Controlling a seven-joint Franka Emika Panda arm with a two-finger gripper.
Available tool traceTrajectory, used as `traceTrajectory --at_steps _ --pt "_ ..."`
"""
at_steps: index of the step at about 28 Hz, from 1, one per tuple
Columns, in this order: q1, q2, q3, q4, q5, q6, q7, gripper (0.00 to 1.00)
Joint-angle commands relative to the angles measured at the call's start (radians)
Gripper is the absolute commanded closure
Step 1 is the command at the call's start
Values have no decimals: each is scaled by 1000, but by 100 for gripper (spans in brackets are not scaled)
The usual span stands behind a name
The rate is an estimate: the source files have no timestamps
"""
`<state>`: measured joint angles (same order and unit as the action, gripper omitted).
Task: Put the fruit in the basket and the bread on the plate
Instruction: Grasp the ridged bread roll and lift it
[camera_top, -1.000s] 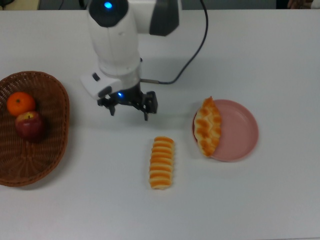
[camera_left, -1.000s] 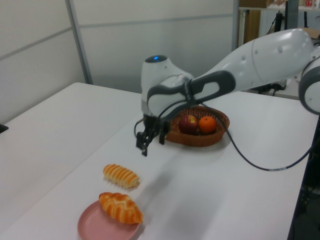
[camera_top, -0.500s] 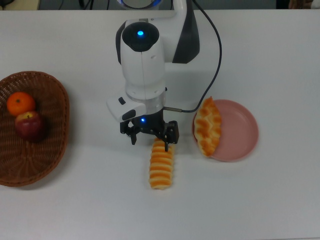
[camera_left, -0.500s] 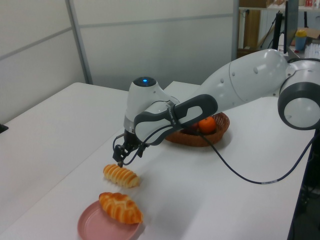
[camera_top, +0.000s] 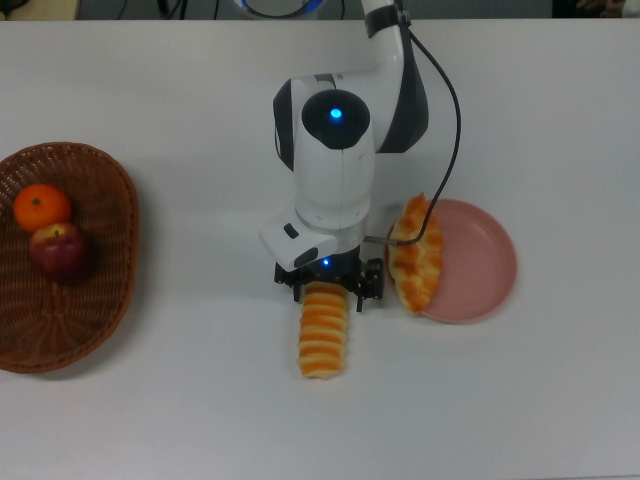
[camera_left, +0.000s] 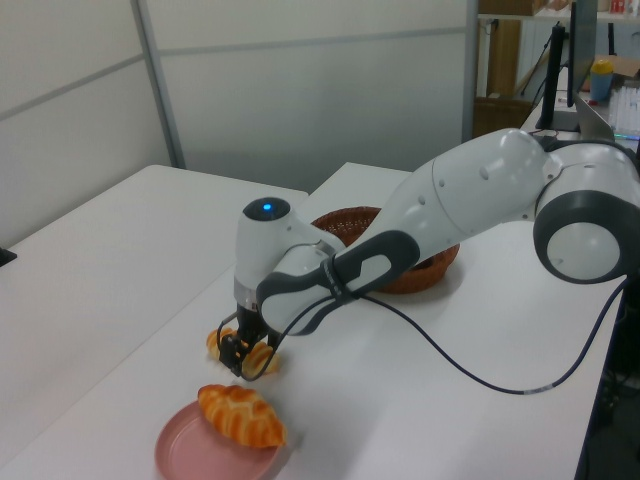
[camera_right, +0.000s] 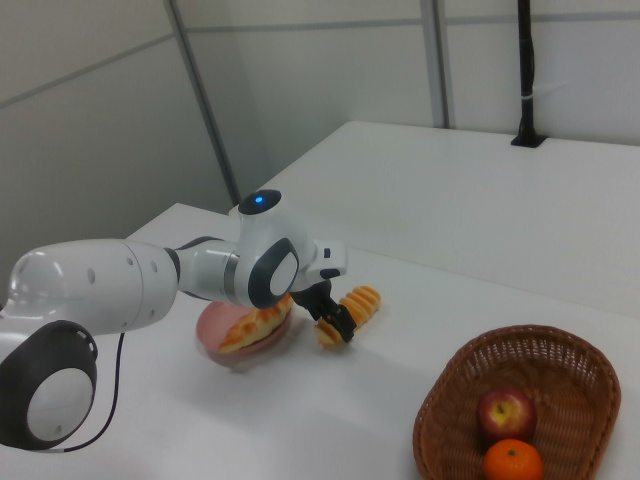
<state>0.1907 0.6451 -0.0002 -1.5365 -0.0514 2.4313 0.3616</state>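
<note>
Gripper poised over the last loose pastry

Mandarin (camera_top: 41, 207) and apple (camera_top: 57, 249) sit in the wicker basket (camera_top: 110, 300); the open gripper (camera_top: 329, 289) straddles the ridged loaf (camera_top: 323, 338)'s near end on the table, fingers either side, likely for a crosswise grasp; the braided pastry (camera_top: 415, 253) rests on the pink plate (camera_top: 480, 262)'s rim.

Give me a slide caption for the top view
Pincer open astride the striped loaf, braided pastry on the pink plate, fruit already in the basket.
</note>
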Motion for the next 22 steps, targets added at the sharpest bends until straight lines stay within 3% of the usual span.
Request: traceTrajectory --at_steps 1,4,6,8,12,20,22 --pt "7 13 -11 21 -12 25 29 57" --pt "4 10 -11 21 -7 25 51 69" --pt "4 5 -11 21 -7 25 63 70" --pt "3 -7 -12 22 -8 22 71 84" --pt "4 -38 -12 21 -16 17 71 100" --pt "10 -150 -7 4 -16 -104 77 99" --pt "42 -174 -6 1 -15 -136 77 99"
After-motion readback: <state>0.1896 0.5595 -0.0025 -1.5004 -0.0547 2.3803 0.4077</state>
